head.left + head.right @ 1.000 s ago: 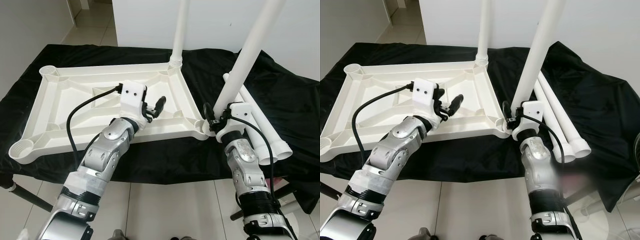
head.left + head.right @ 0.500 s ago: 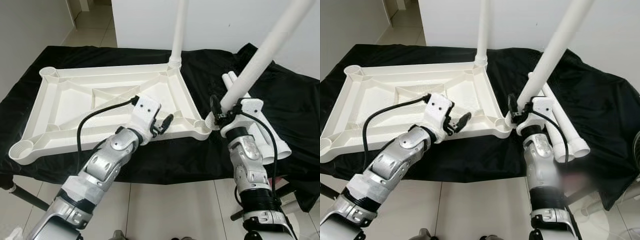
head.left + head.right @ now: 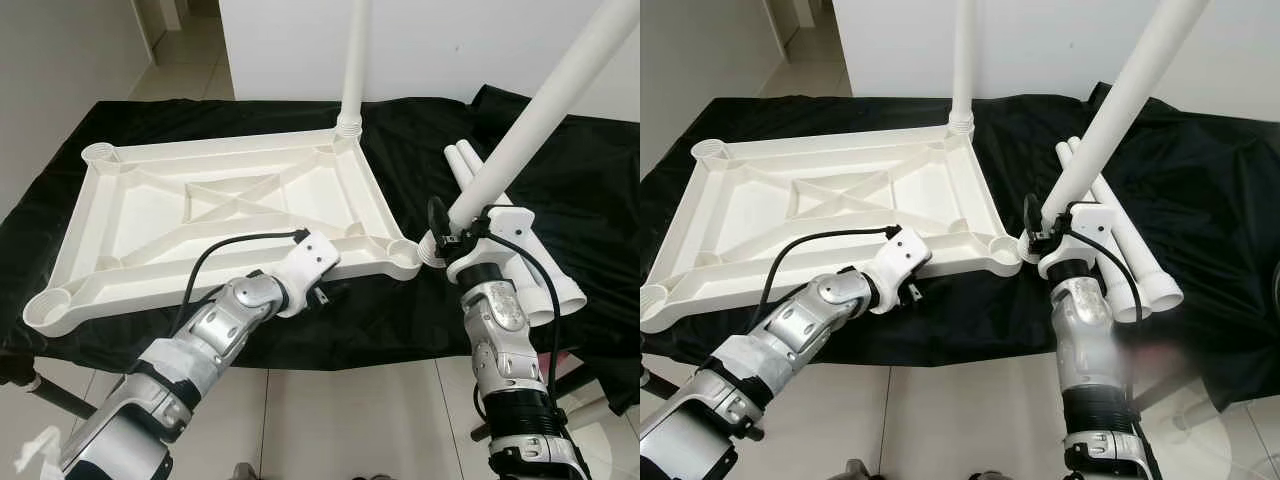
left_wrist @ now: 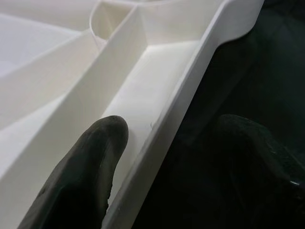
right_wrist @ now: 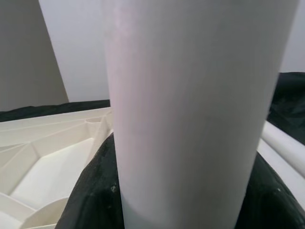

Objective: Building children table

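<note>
1. Tabletop [image 3: 200,215]: a white plastic slab lying underside-up on a black cloth [image 3: 420,130]. All places below are given relative to it.
2. Fitted leg [image 3: 353,60]: stands upright in the tabletop's far right corner socket.
3. Held leg [image 3: 545,105]: a long white tube clamped between the fingers of the right gripper [image 3: 447,228], its lower end just beside the tabletop's near right corner socket [image 3: 402,256]. Its long axis tilts up and away to the right, not yet in line with the socket.
4. Left gripper [image 3: 320,295]: at the tabletop's near edge, left of that same socket. In the left wrist view its fingers are spread and straddle the rim [image 4: 181,102], one finger [image 4: 90,162] inside the tray and the other outside over the cloth, not closed on it.
5. Spare legs [image 3: 520,265]: lie on the cloth off the tabletop's right side.
6. Judgement: the right arm is nearer; the leg probably must swing upright over the socket while the left gripper steadies the rim.
</note>
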Tool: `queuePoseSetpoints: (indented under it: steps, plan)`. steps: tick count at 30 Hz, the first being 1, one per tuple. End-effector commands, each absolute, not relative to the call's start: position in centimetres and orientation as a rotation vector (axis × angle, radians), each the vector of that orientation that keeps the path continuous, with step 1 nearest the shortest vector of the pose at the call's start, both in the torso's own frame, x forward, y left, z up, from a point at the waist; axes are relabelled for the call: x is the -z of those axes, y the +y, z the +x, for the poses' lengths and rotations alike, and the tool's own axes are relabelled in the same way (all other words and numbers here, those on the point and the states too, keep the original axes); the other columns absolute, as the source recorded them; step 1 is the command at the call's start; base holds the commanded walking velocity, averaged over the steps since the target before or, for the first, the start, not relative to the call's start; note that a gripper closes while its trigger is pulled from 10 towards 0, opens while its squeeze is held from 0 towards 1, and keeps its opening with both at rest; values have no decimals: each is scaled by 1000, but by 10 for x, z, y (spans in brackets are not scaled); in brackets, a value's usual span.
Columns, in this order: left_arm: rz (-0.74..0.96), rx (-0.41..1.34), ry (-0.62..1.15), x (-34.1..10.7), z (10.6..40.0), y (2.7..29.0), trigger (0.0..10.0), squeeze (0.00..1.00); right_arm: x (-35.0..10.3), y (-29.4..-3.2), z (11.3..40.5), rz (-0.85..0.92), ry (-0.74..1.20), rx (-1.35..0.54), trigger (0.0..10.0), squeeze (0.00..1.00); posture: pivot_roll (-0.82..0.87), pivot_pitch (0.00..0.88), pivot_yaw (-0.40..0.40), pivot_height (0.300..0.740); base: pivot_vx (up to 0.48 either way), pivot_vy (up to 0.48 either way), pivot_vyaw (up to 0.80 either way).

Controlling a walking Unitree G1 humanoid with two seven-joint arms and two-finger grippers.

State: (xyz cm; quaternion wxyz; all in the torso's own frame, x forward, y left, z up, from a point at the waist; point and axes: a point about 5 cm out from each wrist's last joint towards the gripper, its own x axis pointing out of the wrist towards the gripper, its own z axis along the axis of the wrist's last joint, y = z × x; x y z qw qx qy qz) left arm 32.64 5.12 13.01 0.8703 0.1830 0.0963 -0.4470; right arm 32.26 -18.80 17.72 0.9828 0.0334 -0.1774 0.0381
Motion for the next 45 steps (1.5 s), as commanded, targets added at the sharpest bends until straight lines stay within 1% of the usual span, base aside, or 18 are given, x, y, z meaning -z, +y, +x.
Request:
queuePoseSetpoints:
  steps: [1, 4, 10, 11, 12, 13, 15, 16, 24, 29, 31, 32, 36, 37, 40, 42, 44, 45]
  plan:
    - [385, 1004, 243, -125, 324, 51, 10000, 0, -180, -189, 321, 69, -373, -67, 10000, 0, -69, 65, 46, 740, 0, 0, 0]
    - [391, 984, 245, -126, 329, 53, 10000, 0, -181, -188, 321, 65, -374, -69, 10000, 0, -69, 64, 46, 740, 0, 0, 0]
    - [366, 998, 270, -126, 337, 56, 10000, 0, -181, -188, 322, 59, -369, -70, 10000, 0, -66, 61, 45, 740, 0, 0, 0]
    - [354, 1022, 276, -126, 336, 59, 4431, 0, -180, -188, 323, 53, -365, -68, 10000, 0, -66, 59, 45, 740, 0, 0, 0]
    - [354, 1022, 276, -126, 336, 59, 4431, 0, -180, -188, 323, 53, -365, -68, 10000, 0, -66, 59, 45, 740, 0, 0, 0]
    - [337, 1064, 281, -127, 334, 61, 0, 0, -179, -187, 323, 48, -362, -68, 10000, 0, -65, 59, 45, 740, 0, 0, 0]
    - [337, 1064, 281, -127, 334, 61, 0, 0, -179, -187, 323, 48, -362, -68, 10000, 0, -65, 59, 45, 740, 0, 0, 0]
    - [354, 1170, 273, -127, 326, 67, 0, 0, -178, -186, 323, 45, -358, -72, 10000, 0, -62, 56, 46, 740, 0, 0, 0]
    - [393, 1308, 285, -127, 316, 81, 0, 0, -175, -183, 323, 43, -347, -81, 10000, 0, -57, 53, 47, 740, 0, 0, 0]
    - [422, 1335, 295, -126, 314, 88, 0, 0, -174, -182, 323, 42, -345, -86, 10000, 0, -57, 52, 48, 740, 0, 0, 0]
    - [467, 1334, 317, -123, 315, 98, 0, 0, -172, -179, 322, 40, -335, -106, 10000, 0, -54, 50, 47, 740, 0, 0, 0]
    - [467, 1334, 317, -123, 315, 98, 0, 0, -172, -179, 322, 40, -335, -106, 10000, 0, -54, 50, 47, 740, 0, 0, 0]
    - [519, 1289, 322, -124, 318, 108, 0, 0, -168, -173, 321, 30, -311, -141, 10000, 0, -52, 50, 44, 740, 0, 0, 0]
    - [524, 1277, 316, -126, 319, 109, 10000, 0, -165, -170, 321, 22, -293, -155, 10000, 0, -49, 48, 41, 740, 0, 0, 0]
    - [472, 1288, 287, -134, 317, 107, 10000, 0, -161, -163, 322, 13, -251, -176, 10000, 0, -47, 48, 34, 740, 0, 0, 0]
    - [472, 1288, 287, -134, 317, 107, 10000, 0, -161, -163, 322, 13, -251, -176, 10000, 0, -47, 48, 34, 740, 0, 0, 0]
    - [385, 1315, 265, -143, 313, 103, 10000, 0, -161, -161, 323, 9, -236, -182, 10000, 0, -44, 48, 27, 740, 0, 0, 0]
    - [304, 1333, 242, -151, 310, 99, 10000, 675, -163, -160, 323, -6, -239, -190, 10000, 0, -42, 47, 23, 740, 0, 0, 0]
